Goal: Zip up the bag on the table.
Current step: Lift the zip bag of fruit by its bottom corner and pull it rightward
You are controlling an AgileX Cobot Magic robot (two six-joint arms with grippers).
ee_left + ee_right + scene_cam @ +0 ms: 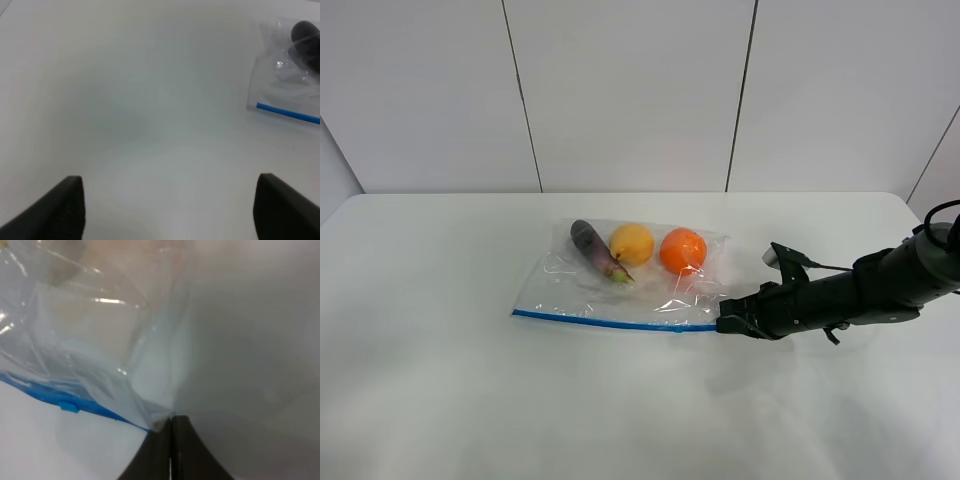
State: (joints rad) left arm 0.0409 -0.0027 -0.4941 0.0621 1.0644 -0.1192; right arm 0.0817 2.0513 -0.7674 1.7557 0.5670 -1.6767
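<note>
At the centre of the high view, the bag [620,285] is laid flat on the worktop [440,380]. Its lower right corner is pinched by the jaws of the right gripper [725,324]; those of the left gripper [170,210] are spread wide, away from the bag.

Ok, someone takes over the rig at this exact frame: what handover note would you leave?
Right gripper: shut on a corner of the bag, at the right end of the blue zipper strip.
Left gripper: open over bare table, clear of the bag.
Bag lies mid-table; slider sits near the pinned corner.
Done: corner anchored. Left: grab the slider, run it along the strip; how much is sealed is unclear.
</note>
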